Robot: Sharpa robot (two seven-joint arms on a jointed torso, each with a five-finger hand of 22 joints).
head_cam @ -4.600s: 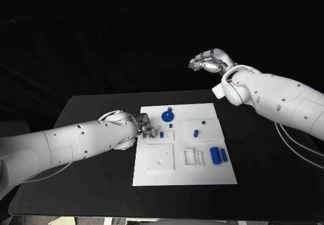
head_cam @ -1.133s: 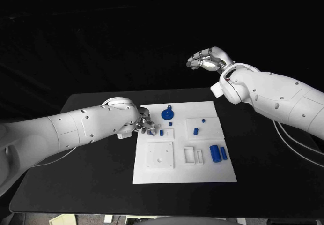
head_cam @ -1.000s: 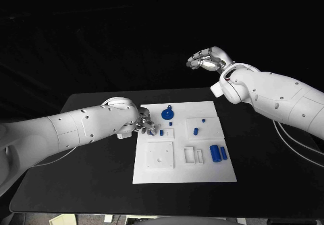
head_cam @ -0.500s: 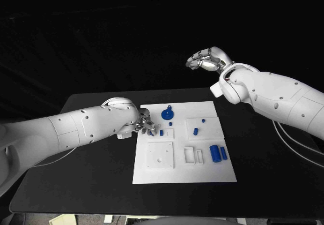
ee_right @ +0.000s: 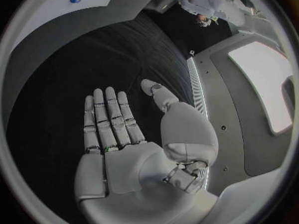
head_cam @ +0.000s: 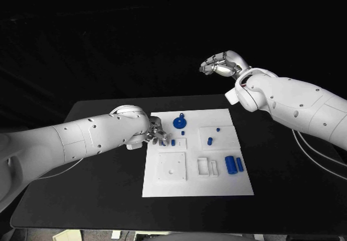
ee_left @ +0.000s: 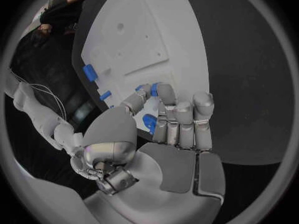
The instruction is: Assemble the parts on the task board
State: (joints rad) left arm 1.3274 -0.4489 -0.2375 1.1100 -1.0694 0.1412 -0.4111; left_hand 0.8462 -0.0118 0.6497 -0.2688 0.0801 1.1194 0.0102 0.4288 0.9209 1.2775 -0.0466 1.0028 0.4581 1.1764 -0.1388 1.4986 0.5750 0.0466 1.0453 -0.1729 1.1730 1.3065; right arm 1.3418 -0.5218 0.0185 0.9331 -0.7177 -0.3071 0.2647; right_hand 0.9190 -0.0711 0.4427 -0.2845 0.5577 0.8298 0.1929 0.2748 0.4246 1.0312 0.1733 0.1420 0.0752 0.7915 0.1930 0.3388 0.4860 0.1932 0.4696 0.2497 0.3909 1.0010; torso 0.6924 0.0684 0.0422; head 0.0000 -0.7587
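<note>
Black desk [head_cam: 101, 165] surface lies bare on all sides of the white task board [head_cam: 231, 188], with the widest margins to the board's left and right and a narrower strip along the far edge. The board is a flat rectangular plate with raised white square and slotted blocks on it. Small blue parts are spread over it: a round knobbed part [head_cam: 179, 121] near the far edge, a short peg [head_cam: 209, 141] in the middle right, and two cylinders lying [head_cam: 231, 164] side by side toward the right edge. The left hand [head_cam: 155, 134] sits at the board's left edge, its silver fingers [ee_left: 177, 119] curled down onto the plate; in the left wrist view they close round a small blue part [ee_left: 149, 123], pinched between thumb and fingers, though most of that piece is covered and its shape is hard to make out. The left arm's bulky white shell hides the desk beneath it. The right hand [head_cam: 222, 64] is raised well above and beyond the far edge of the desk, against the dark backdrop; the right wrist view shows its palm [ee_right: 134, 154] flat with fingers straight and apart, holding nothing. The right arm is cut off at the picture's right edge.
</note>
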